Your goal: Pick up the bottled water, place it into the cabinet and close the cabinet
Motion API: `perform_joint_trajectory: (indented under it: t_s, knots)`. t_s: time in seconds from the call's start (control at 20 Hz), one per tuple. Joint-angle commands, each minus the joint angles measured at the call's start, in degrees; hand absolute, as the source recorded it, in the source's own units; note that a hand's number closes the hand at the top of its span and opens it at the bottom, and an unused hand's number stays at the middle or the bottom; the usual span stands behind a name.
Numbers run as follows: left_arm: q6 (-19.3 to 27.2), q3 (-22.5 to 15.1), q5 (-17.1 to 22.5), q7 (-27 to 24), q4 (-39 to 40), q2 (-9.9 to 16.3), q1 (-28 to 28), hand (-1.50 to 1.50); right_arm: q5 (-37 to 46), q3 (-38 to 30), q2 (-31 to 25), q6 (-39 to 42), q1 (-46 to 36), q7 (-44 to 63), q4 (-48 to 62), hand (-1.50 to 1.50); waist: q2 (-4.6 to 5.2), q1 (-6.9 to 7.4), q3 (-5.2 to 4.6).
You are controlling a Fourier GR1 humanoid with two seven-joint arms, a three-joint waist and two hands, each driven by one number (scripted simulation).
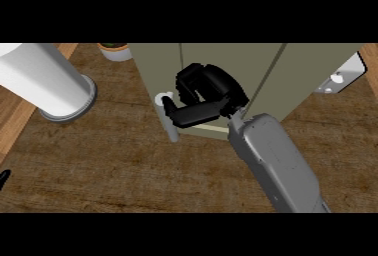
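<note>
One hand (203, 97) does the work here: your right hand, reaching from the grey forearm (277, 165) at five o'clock up to the front of the cabinet (221, 60) at twelve o'clock. Its fingers are curled against the cabinet face, and the thumb points toward nine o'clock, just beside the pale handle (170, 122). Whether the fingers enclose anything you cannot tell, since the hand hides whatever lies under it. No bottled water shows anywhere on the counter (133, 170), so you may judge it either inside the cabinet or concealed by the hand; the view does not settle which. By that reading, pick-up and placement appear to be finished or nearly so, and closing the door is what remains. A pale strip (203, 131) shows at the cabinet's lower edge, below the thumb. Note the white cylinder (44, 80) at ten o'clock, the small pot (114, 50) at eleven o'clock, and a sliver of your left hand (4, 177) at eight o'clock.
</note>
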Motion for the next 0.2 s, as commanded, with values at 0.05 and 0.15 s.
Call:
perform_joint_trajectory:
  t_s: [0.05, 0.15]
  knots:
    - [-2.3, 0.7, 0.0, -1.2, -1.5, -0.5, 0.8, -1.50, 1.2, -7.7, -1.7, -3.2, -8.0, -4.9, 12.8, 1.50, 1.09, -1.04, 0.37]
    - [-2.4, 0.8, -1.3, -1.8, -1.2, -1.0, 1.1, -1.50, 1.5, -7.0, -0.6, -4.6, -9.9, -6.2, 14.7, 1.50, 1.07, -0.75, 0.32]
